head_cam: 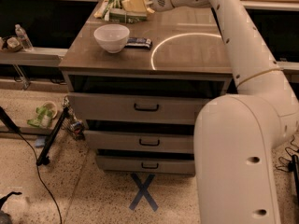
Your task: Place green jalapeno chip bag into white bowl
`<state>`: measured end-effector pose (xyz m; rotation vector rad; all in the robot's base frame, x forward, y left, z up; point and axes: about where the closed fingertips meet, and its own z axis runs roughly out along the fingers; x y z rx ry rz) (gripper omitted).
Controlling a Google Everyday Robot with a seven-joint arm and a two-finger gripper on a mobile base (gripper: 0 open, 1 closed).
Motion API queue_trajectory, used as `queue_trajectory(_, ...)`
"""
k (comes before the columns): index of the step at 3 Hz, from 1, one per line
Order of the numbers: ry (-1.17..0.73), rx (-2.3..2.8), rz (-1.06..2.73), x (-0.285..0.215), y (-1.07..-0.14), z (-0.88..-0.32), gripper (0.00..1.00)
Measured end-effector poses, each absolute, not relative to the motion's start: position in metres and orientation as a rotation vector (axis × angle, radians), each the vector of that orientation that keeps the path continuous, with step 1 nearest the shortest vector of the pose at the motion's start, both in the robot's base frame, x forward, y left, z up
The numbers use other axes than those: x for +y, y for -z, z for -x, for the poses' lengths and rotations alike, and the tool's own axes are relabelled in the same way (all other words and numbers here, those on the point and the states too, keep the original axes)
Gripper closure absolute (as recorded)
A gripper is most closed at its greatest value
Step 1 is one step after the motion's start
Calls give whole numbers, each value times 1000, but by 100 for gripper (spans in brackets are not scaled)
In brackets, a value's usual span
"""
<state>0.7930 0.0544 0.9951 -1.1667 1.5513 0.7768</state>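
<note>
The green jalapeno chip bag (119, 6) hangs in the air over the back left of the wooden cabinet top (187, 62). My gripper (136, 3) is shut on the bag's right side, and my white arm reaches in from the right. The white bowl (111, 36) stands upright and empty on the top, in front of and just below the bag. A small dark blue bar wrapper (138, 43) lies right beside the bowl. The brown-and-yellow bag (103, 11) lies behind the bowl, partly hidden by the green bag.
A white ring (187, 50) is marked on the right half of the top. The cabinet has three drawers (145, 107) pulled slightly out. A low shelf at the left holds a water bottle (23, 36). A black stand and cables (49, 139) lie on the floor.
</note>
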Motion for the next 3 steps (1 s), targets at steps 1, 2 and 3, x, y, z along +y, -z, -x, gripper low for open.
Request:
queue_trajectory(1, -780, 1538, 1199, 70, -996, -796, 100)
queue_trajectory(2, -817, 1523, 1216, 91, -995, -796, 82)
queue_trajectory(3, -850, 1515, 1230, 104, -994, -794, 59)
